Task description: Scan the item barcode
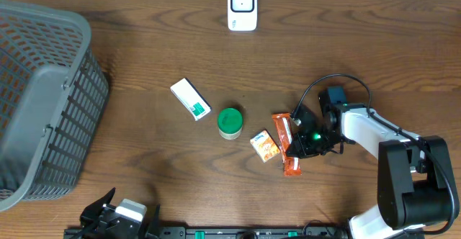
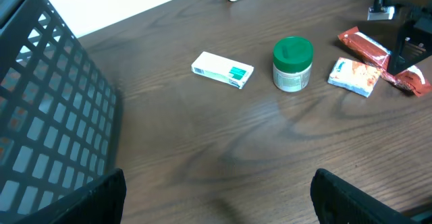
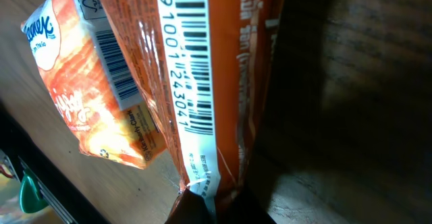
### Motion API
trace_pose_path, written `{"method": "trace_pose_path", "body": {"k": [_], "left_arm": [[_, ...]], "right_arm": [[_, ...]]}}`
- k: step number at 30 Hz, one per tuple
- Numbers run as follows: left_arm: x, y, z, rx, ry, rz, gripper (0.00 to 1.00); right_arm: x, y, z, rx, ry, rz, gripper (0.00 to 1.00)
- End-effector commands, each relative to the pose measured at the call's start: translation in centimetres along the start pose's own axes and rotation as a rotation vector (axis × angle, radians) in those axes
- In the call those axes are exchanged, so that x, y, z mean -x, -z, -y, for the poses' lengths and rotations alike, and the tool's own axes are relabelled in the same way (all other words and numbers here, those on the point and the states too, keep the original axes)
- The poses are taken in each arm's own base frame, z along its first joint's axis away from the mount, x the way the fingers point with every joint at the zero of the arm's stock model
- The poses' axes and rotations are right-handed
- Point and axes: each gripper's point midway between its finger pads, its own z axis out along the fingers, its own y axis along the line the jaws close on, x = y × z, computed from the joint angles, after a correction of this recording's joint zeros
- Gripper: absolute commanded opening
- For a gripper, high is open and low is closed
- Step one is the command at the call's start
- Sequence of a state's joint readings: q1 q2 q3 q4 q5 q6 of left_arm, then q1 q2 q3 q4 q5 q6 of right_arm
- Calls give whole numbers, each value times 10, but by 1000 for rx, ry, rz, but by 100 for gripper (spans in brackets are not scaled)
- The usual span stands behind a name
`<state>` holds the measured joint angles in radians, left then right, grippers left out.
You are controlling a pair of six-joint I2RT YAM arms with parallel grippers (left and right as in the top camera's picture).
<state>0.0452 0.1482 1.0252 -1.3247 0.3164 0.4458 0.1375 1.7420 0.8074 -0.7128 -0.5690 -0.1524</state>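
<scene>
Now the right gripper (image 1: pixel 299 140) pinches the orange snack packet (image 1: pixel 281 127).
Its fingers (image 3: pixel 223 214) press shut on the packet's edge, right of the green jar (image 1: pixel 230 122); the left gripper (image 2: pixel 219 197) is spread wide.

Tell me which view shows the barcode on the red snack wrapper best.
The right wrist view: the barcode on the snack wrapper fills the frame, bars and digits sharp. Overhead shows the wrapper small, with no barcode visible. The left wrist view shows it far off near the right edge, barcode unreadable.

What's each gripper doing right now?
Left gripper: open, holding nothing.
Right gripper: shut on the orange snack packet.
</scene>
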Motion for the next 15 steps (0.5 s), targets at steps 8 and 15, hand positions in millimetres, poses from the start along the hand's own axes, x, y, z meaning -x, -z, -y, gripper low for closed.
{"method": "trace_pose_path", "body": {"k": [8,15], "left_arm": [[2,2,2,-6,-7,16,86],[2,2,2,-6,-7,16,86]], "right_arm": [[-3,13,16,-155,-18,-57,1],[32,73,-39,-152,190,150,1]]}}
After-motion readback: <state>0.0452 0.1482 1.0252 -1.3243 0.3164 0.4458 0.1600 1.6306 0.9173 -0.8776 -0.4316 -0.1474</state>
